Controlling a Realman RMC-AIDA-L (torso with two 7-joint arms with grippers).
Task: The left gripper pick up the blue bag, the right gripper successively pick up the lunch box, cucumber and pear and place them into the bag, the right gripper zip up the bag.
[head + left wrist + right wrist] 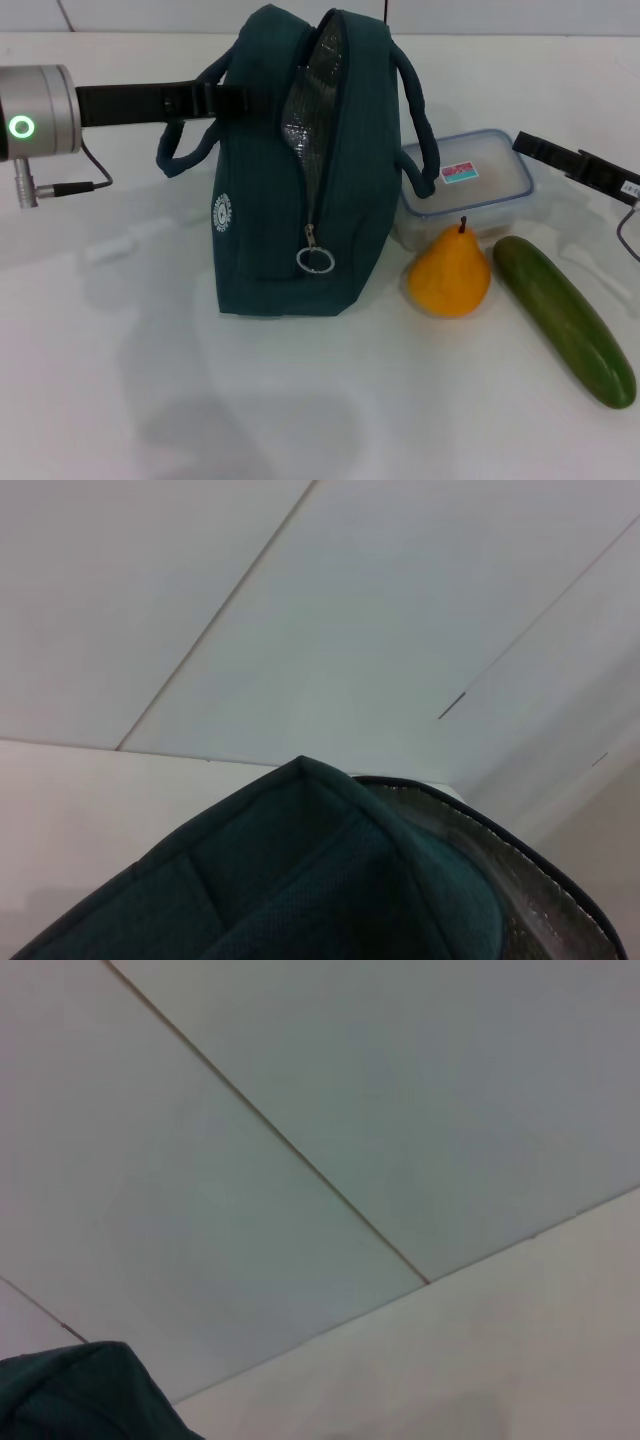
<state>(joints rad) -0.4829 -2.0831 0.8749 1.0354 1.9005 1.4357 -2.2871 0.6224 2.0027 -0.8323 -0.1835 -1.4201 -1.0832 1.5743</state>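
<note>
While I watch from the head camera, the blue bag [300,170] stands upright on the white table [100,380], its zipper open along the top so the silvery lining [310,90] shows, and the metal ring pull [315,260] hangs low on the side facing me. My left gripper [225,99] reaches in level from the left and meets the bag's upper edge by the near loop handle [185,145]; its fingertips are hidden against the fabric, so I cannot tell whether they are clamped on anything. From the left wrist camera I see only the bag's top corner [300,880] and a strip of lining close up, with the wall panels [300,610] behind. My right gripper [520,144] comes in from the right edge, hovering just above the far right corner of the lunch box [470,185]; only a dark bar of it shows, and I cannot tell how its fingers stand. The lunch box sits on the table just right of the bag, lid on, sticker up. The pear [449,272] stands upright in front of it, touching or nearly touching the box. The cucumber [562,318] lies on the table just right of the pear, angled toward the near right.
</note>
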